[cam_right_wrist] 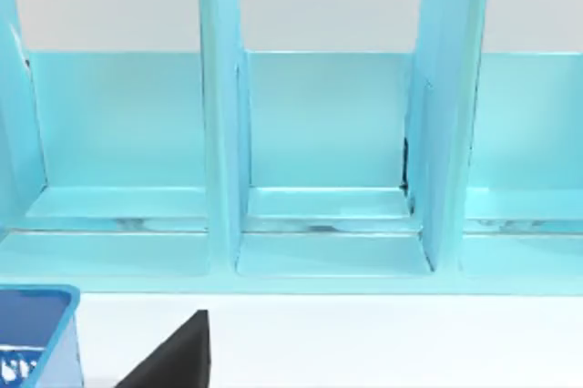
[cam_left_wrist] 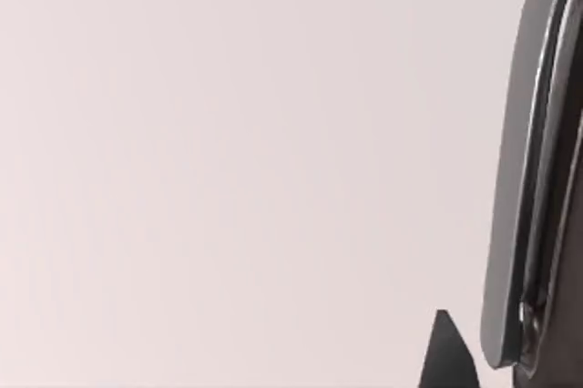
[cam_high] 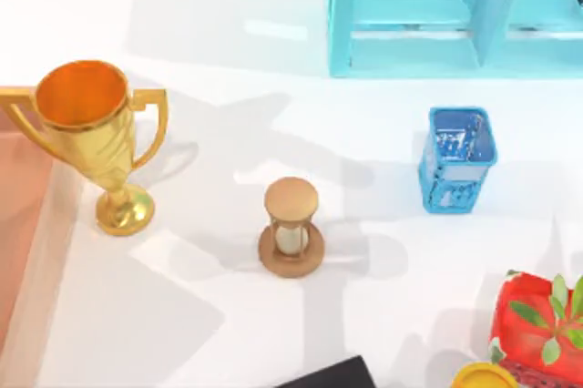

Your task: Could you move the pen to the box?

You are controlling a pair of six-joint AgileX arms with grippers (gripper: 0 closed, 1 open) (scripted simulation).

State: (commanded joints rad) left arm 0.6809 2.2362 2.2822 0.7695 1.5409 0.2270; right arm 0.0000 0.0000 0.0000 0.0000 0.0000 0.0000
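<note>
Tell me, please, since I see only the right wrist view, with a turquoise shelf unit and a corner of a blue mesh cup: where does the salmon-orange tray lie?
Observer: The large shallow salmon-orange tray with a paler rim lies at the table's left edge in the top view.
Operator: What stands nearest to it?
Observer: A shiny gold two-handled trophy cup stands upright, its base on the table beside the tray's rim.
Operator: And between that and my mesh cup?
Observer: A wooden hourglass stands upright about midway, apart from the small blue mesh cup.
</note>
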